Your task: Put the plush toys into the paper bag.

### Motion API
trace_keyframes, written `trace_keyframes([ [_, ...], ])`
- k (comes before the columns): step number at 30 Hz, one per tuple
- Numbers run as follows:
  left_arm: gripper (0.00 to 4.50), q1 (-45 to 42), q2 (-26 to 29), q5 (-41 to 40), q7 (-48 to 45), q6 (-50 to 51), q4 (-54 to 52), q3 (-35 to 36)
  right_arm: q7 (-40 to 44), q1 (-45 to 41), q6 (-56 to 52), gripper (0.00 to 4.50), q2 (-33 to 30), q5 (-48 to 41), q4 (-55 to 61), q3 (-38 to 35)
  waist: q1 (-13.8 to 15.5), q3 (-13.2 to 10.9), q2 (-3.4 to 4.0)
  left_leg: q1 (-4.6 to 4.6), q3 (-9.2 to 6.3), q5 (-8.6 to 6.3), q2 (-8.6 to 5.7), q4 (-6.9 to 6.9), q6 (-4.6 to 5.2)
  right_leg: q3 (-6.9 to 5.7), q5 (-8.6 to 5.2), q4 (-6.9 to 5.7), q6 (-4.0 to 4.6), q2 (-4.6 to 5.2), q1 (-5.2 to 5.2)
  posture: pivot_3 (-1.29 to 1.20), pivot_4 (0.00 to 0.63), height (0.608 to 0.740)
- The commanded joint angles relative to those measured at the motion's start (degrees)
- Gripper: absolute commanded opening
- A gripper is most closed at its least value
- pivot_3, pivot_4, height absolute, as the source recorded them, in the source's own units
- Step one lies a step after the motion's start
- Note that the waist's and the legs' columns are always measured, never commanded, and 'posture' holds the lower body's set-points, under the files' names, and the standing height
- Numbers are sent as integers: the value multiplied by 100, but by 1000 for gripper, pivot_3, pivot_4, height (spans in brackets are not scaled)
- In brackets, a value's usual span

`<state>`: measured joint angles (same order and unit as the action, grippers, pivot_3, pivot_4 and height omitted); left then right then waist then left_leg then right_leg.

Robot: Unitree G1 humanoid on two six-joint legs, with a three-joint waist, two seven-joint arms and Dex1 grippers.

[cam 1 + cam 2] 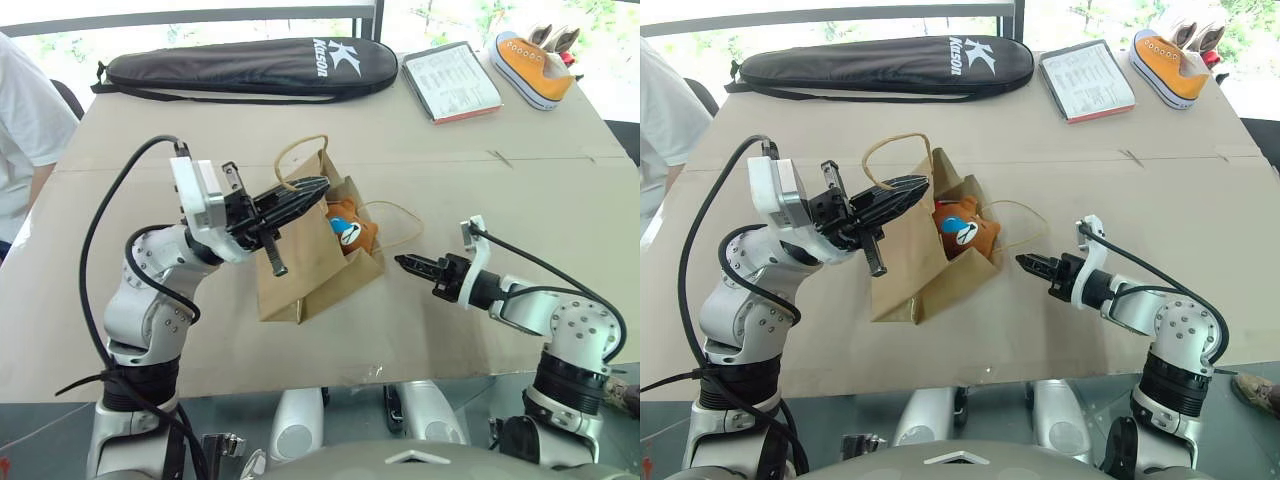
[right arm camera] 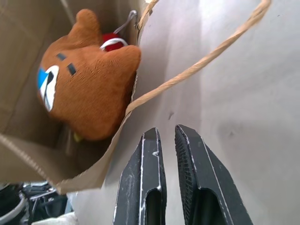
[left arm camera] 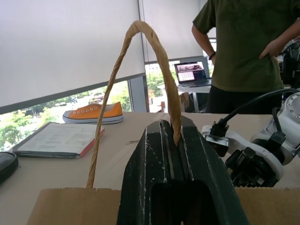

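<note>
Bag held open by one handle, brown toy inside.

Left gripper (image 1: 312, 187) is clamped on one cord handle (image 3: 140, 61) of the paper bag (image 1: 300, 265), which lies on the table (image 1: 520, 200) with its mouth toward the right gripper (image 1: 402, 262). The brown toy (image 1: 962, 228) sits inside the bag mouth; a bit of red and white (image 2: 112, 41) shows behind it, probably the second toy. Right gripper has its fingers nearly together, holding nothing, near the other handle (image 1: 400, 222). Black case (image 1: 250, 65), booklet (image 1: 450, 80) and orange sneaker (image 1: 535, 65) lie at the far edge.
</note>
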<state>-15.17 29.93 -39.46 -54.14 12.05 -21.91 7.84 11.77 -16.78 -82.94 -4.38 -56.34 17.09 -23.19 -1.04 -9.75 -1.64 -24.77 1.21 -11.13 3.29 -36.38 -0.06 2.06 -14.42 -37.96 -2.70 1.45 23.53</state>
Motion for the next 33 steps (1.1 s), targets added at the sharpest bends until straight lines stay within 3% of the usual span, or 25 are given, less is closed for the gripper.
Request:
trace_keyframes([
  [1, 0, -5, 43, -57, 29, -40, -336, 24, -78, -191, 350, 267, 44, 62, -174, 82, -1, 0, 0, 0, 0, 0, 0, 0, 0, 0, 0, 0, 0, 0, 0, 0, 150, 740],
  [15, 0, 277, 84, -101, 19, -92, -485, 173, 194, -182, 389, 267, -265, -991, -57, 212, -2, -1, 1, 0, 0, 0, 0, 1, 0, 1, 0, 0, 1, 0, 0, 0, 150, 740],
  [33, 0, 430, 79, -134, -128, -178, -424, 208, -256, -208, 1075, 267, -255, -827, -496, 523, -3, -1, 1, 0, 1, 0, 0, 2, 0, 3, 0, 1, 1, 0, 1, 0, 150, 740],
])
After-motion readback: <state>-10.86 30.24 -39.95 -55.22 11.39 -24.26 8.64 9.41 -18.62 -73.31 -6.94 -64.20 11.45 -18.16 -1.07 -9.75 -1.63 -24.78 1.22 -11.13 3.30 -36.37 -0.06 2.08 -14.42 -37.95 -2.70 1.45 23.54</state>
